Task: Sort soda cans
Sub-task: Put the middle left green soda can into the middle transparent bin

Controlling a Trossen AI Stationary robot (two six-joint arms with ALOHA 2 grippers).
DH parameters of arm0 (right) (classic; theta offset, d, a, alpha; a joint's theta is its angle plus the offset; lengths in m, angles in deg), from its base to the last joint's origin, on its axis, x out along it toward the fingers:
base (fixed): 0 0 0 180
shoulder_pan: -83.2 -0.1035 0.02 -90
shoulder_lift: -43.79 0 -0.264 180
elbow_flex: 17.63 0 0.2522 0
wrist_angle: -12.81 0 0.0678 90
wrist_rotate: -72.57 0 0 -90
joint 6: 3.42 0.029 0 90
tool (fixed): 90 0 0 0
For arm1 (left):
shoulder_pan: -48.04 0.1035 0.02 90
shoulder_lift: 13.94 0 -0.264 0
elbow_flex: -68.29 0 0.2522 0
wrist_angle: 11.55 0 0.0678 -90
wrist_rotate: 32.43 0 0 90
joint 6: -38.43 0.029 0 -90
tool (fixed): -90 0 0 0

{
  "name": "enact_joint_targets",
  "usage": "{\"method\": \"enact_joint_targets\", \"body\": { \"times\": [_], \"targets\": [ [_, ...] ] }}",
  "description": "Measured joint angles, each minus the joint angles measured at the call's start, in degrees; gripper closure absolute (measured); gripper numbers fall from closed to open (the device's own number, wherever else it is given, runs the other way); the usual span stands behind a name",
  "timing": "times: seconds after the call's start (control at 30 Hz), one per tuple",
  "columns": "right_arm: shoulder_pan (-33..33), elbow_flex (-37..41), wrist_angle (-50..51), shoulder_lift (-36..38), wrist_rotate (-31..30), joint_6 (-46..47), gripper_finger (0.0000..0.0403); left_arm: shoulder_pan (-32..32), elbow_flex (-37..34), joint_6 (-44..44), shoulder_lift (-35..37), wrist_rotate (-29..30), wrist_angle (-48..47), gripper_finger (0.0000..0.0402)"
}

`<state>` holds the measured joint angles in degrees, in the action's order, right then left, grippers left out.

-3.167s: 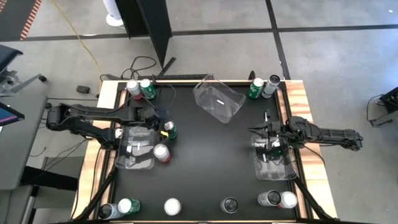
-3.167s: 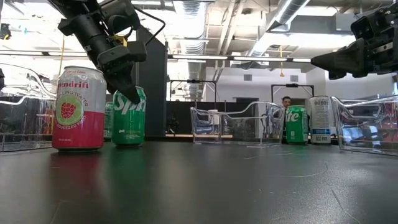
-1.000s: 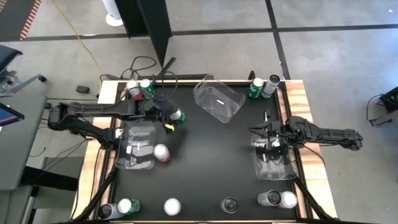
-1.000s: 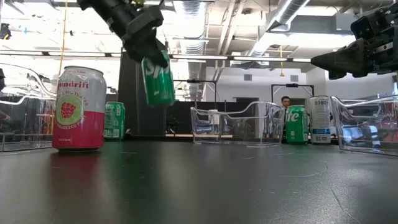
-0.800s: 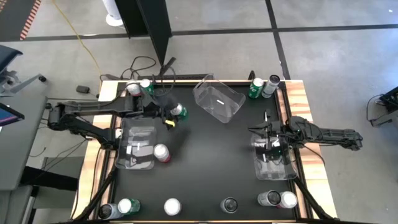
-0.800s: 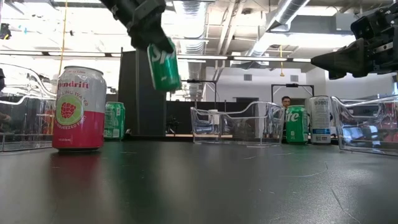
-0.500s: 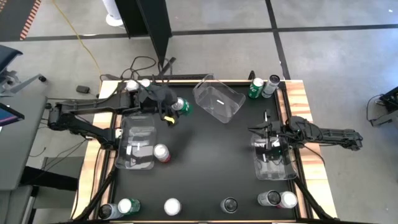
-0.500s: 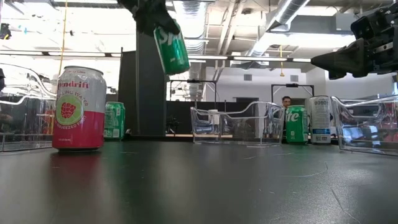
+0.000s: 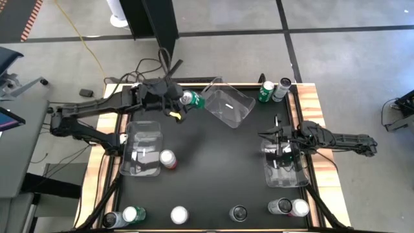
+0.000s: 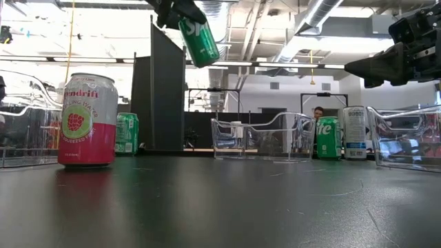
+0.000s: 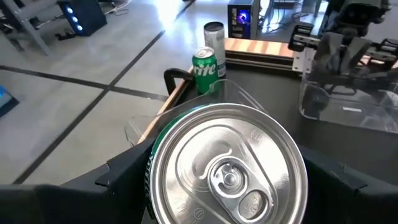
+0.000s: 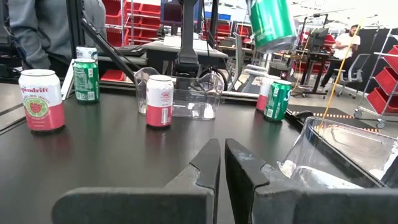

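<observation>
A green soda can (image 10: 200, 41) hangs high over the far left part of the table, with my left gripper (image 9: 178, 100) shut on it. Its silver top (image 11: 227, 168) faces back toward the wrist. Just right of it, a clear bin (image 9: 228, 107) stands at the far centre. A pink-and-white can (image 9: 168, 158) stands upright on its base beside the left bin (image 9: 143, 152). Two cans (image 9: 266, 92) stand at the far right corner, and several more (image 9: 179, 215) along the near edge. My right gripper (image 12: 222, 163) waits shut above the right bin (image 9: 286, 169). My left gripper pinches the green can's side wall near its top (image 11: 152, 180) between its two fingers (image 11: 121, 180). The fingers run along the can, slanting down from the table's left side. The can is lifted clear and tilted, with its bottom end (image 10: 209, 58) lowest and turned toward the clear bin.
A green can (image 10: 126, 133) stands at the far left, behind the Spindrift can (image 10: 87, 120). The black table has raised wooden side rails (image 9: 314, 107). A dark panel (image 9: 158, 29) and cables lie beyond the far edge. People show in the room behind.
My left gripper has risen with the green can and carried it toward the table's far edge and slightly right, nearer the clear bin. The can has tipped further, its bottom swinging out toward the bin.
</observation>
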<state>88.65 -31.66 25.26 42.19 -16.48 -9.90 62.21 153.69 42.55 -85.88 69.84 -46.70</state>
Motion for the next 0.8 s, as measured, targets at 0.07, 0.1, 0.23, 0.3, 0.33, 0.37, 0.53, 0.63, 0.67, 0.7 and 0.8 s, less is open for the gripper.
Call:
{"method": "enact_joint_targets", "body": {
  "times": [0.07, 0.1, 0.23, 0.3, 0.33, 0.37, 0.53, 0.63, 0.67, 0.7, 0.8],
  "targets": [
    [0.0, 0.0, 0.0, -0.01, 0.0, -0.01, 0.0358, 0.61, 0.0, 0.02, -0.63, -0.11, 0.49, 0.0099],
    [0.0, 0.01, 0.0, 0.0, 0.0, 0.0, 0.0358, 0.98, 0.0, 0.02, -1.2, -0.39, 0.78, 0.0099],
    [0.0, 0.0, 0.0, 0.02, 0.0, -0.02, 0.0358, 2.47, 0.0, 0.38, -3.61, -2.56, 3.74, 0.0099],
    [0.0, 0.0, -0.02, -0.01, 0.01, -0.02, 0.0358, 3.24, 0.0, 0.61, -5.17, -3.71, 6.03, 0.0099],
    [0.0, 0.0, -0.04, 0.01, 0.02, -0.02, 0.0358, 3.7, 0.16, 0.64, -6.03, -4.33, 7.03, 0.0099],
    [0.0, 0.0, -0.04, 0.02, 0.0, -0.02, 0.0358, 4.16, 0.96, 0.62, -7.23, -5.06, 7.05, 0.0099],
    [0.0, 0.0, -0.1, -0.01, 0.0, -0.02, 0.0358, 5.63, 8.06, 1.61, -14.94, -6.12, 6.71, 0.0099],
    [0.0, 0.0, -0.15, 0.0, 0.0, -0.02, 0.0358, 6.16, 14.51, 2.6, -20.38, -6.26, 4.89, 0.0099],
    [0.0, 0.0, -0.16, -0.01, 0.0, -0.02, 0.0358, 6.37, 17.01, 2.76, -22.21, -6.4, 3.61, 0.0099],
    [0.0, 0.01, -0.17, -0.01, 0.01, -0.01, 0.0358, 6.6, 19.62, 2.78, -24.15, -6.51, 2.29, 0.0099],
    [0.0, 0.0, -0.19, -0.01, 0.01, 0.0, 0.0358, 7.51, 27.91, 3.07, -29.96, -6.75, -2.15, 0.0099]
  ]
}}
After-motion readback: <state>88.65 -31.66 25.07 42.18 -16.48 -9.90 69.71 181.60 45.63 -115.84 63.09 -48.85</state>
